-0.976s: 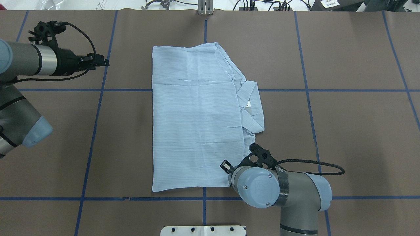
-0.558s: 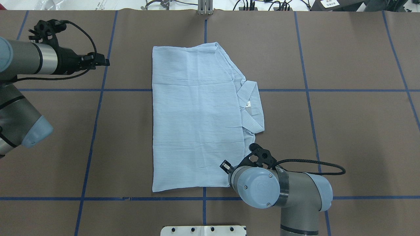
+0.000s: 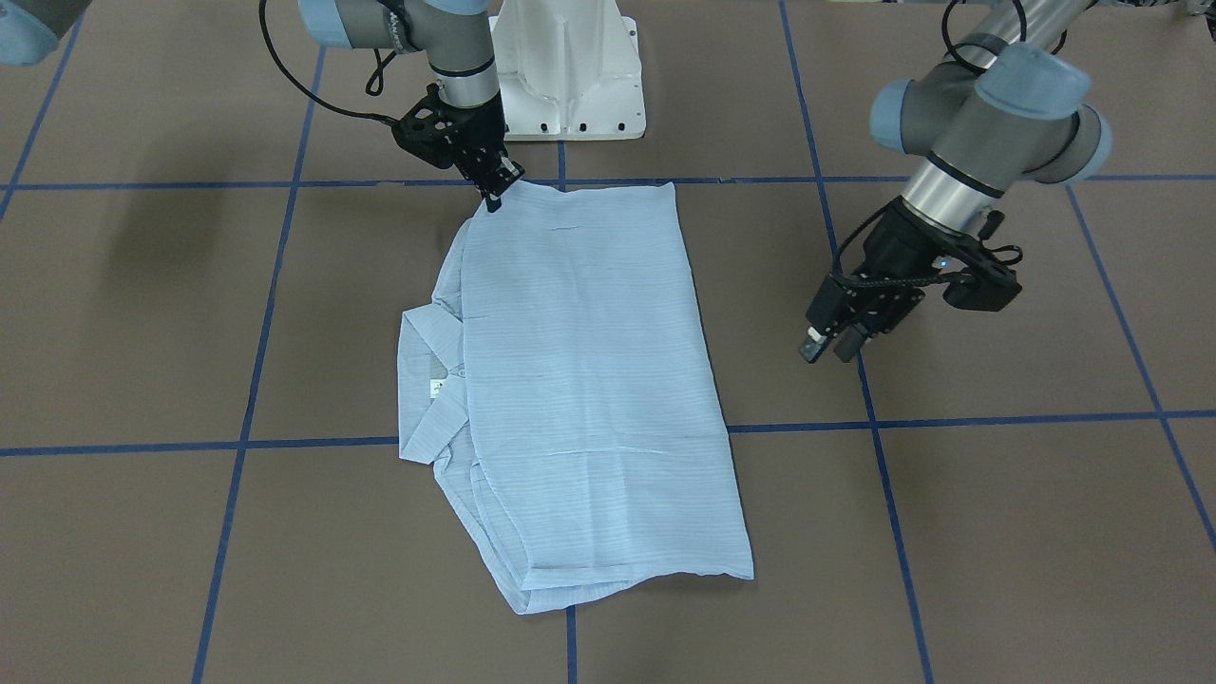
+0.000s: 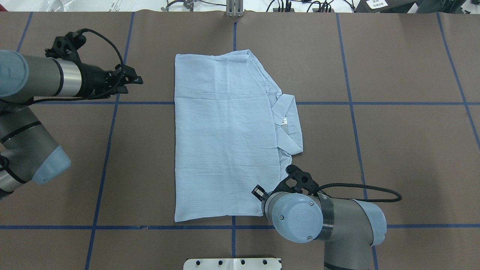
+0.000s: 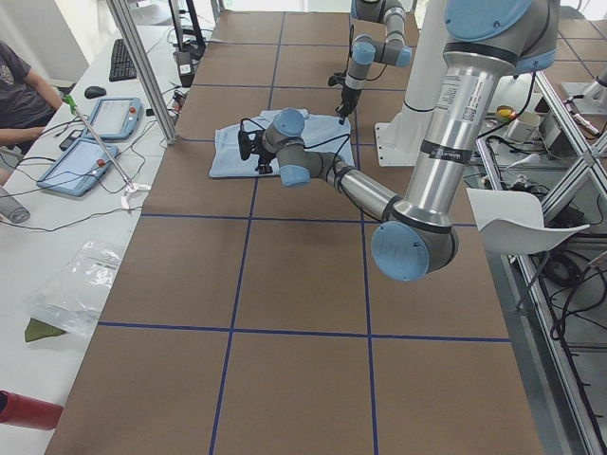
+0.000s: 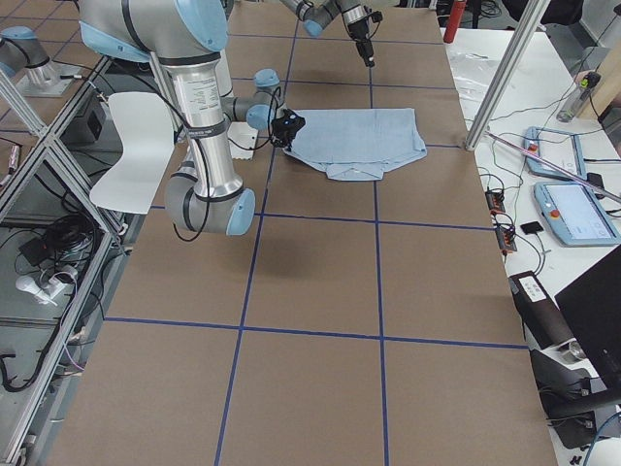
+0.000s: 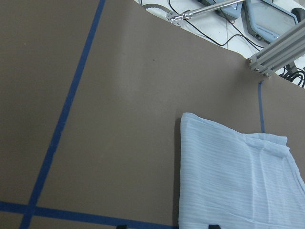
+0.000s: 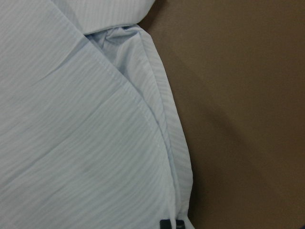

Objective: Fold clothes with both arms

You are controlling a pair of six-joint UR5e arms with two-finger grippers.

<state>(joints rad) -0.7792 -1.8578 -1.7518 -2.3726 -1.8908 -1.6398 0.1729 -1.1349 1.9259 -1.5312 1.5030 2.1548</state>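
We're looking down on the brown paper-covered table (image 4: 393, 157), crossed by blue tape lines (image 4: 375, 103). There, near the middle, lies the thin pale blue striped shirt (image 4: 225, 142), flat and folded into one long rectangle running away from the robot. Its near edge stops just short of a tape line. The pointed collar (image 4: 290, 123) pokes out of the fold on the robot's right side, with a small white label (image 4: 284, 120) showing inside it.

Over to the right arm, bent down at the shirt's near right corner, close to the white pedestal base (image 3: 570, 76). From across the table we see the black right claw (image 3: 492, 197) pointing down, its fingers tapering to a point right on that corner. On its wrist view the two dark tips sit close together at the hem, so we call it pinched shut on the cloth.

Now the left arm, reaching out on the shirt's other side. The black left claw (image 3: 825, 348) hangs above bare table just beside a tape line, clearly apart from the shirt's left edge. Its fingers are spread with nothing between them, and its wrist view has the far left corner of the shirt ahead
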